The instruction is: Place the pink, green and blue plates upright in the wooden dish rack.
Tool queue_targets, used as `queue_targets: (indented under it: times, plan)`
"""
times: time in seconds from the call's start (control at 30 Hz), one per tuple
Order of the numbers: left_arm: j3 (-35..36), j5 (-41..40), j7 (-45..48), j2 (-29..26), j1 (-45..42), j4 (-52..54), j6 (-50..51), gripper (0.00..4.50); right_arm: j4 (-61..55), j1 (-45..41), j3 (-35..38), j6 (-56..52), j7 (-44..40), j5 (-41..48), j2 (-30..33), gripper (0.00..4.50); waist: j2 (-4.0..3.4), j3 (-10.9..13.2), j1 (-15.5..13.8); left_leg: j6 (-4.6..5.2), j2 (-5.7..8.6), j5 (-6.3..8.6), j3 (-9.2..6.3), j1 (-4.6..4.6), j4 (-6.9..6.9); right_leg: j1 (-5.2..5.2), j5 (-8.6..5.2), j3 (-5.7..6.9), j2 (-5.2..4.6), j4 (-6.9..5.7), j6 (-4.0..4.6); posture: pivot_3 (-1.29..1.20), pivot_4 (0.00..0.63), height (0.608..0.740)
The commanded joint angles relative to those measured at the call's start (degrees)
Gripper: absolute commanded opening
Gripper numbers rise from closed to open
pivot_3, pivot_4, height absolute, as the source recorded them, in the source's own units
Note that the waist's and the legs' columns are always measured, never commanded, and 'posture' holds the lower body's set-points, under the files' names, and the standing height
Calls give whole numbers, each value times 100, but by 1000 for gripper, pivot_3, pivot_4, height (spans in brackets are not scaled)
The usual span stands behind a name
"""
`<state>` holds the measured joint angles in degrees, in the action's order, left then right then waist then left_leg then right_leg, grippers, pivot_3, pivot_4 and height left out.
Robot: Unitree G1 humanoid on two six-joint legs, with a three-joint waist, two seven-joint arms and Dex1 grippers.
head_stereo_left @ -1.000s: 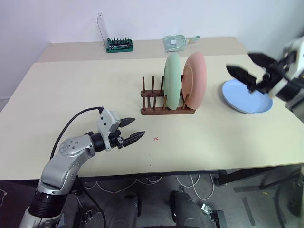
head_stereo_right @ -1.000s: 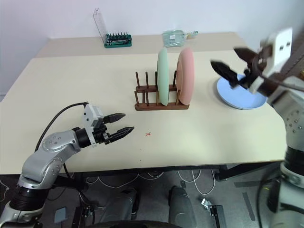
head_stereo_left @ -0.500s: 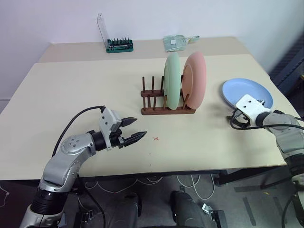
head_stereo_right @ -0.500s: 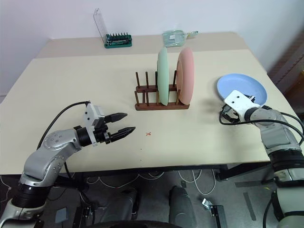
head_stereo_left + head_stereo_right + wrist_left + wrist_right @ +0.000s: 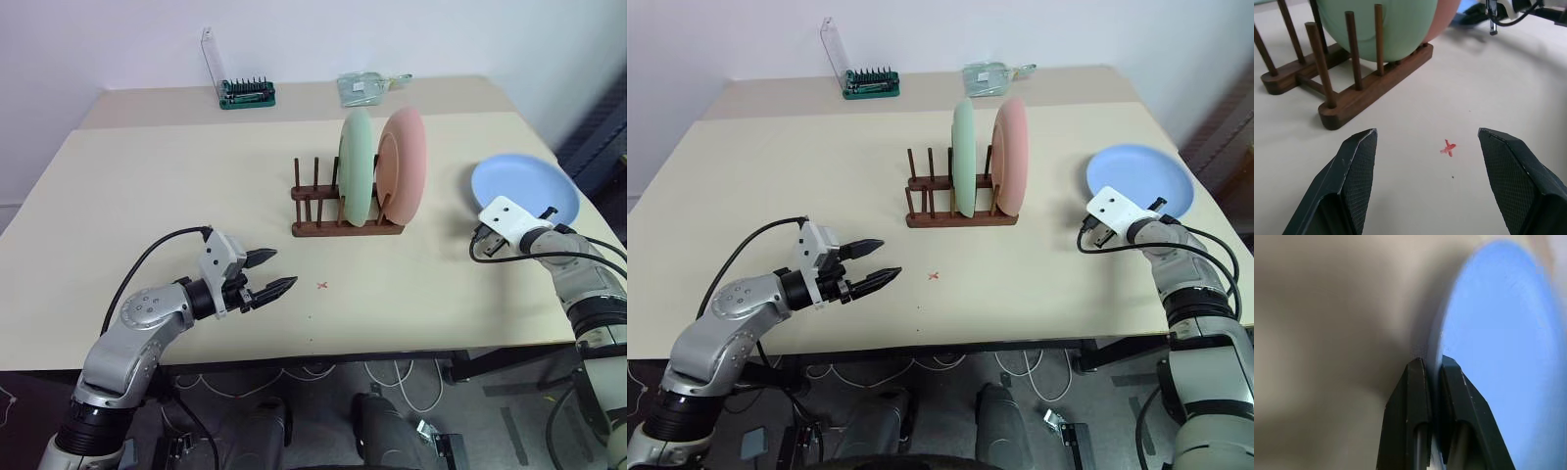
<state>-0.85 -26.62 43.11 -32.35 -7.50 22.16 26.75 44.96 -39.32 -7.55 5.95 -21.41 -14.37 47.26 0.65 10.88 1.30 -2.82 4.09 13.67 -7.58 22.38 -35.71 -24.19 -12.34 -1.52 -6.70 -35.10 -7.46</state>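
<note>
1. Blue plate (image 5: 524,190) to the right of the wooden dish rack (image 5: 345,220), well apart from it, near edge tilted up off the counter (image 5: 176,186).
2. Right hand (image 5: 1432,369) clamped shut on the blue plate's near rim, fingers pinched together on the edge.
3. Green plate (image 5: 355,166) and pink plate (image 5: 404,162) upright side by side in the rack's right end, pink outermost; left-end pegs vacant.
4. Left hand (image 5: 270,273) in front of the rack and to its left, above the counter, jaws apart, gripping nothing.
5. Small red cross mark (image 5: 1448,147) on the counter in front of the rack.
6. Green tool holder (image 5: 245,92) behind the rack at the far counter edge.
</note>
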Motion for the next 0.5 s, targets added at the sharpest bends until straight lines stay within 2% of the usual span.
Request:
queue_targets:
  times: [0.03,0.13,0.23,0.37,0.5]
  plan:
    - [143,5,-35,-39,-50,118,-64,3401,-1453,-257,604,-260,450,135,44,65,-9,2,14,0,-1,0,0,0,1,-6,0,0,1,-6,0,0,150,740]
    - [154,2,-45,-49,-51,94,-60,3401,-2502,-401,1006,-377,404,586,-185,65,-10,1,7,0,-4,0,-1,0,5,-10,0,0,3,-8,-1,0,150,740]
    - [167,8,-31,-69,-70,29,-74,3401,-3587,-966,1497,-856,63,1714,-674,65,-11,2,9,0,-4,0,-1,1,3,-8,0,0,3,-6,-1,0,150,740]
    - [236,47,-43,-98,-119,-107,-126,3401,-5315,-1336,1623,-2486,-730,4015,-1460,65,-6,0,-35,0,-4,0,-10,2,4,-9,0,3,4,-8,-1,0,150,740]
    - [403,93,-81,-157,-94,-222,-181,3401,-6359,-1460,1637,-3601,-511,5609,-2230,65,-3,-2,-42,3,-3,2,-24,4,3,-5,0,9,4,-7,0,0,150,740]
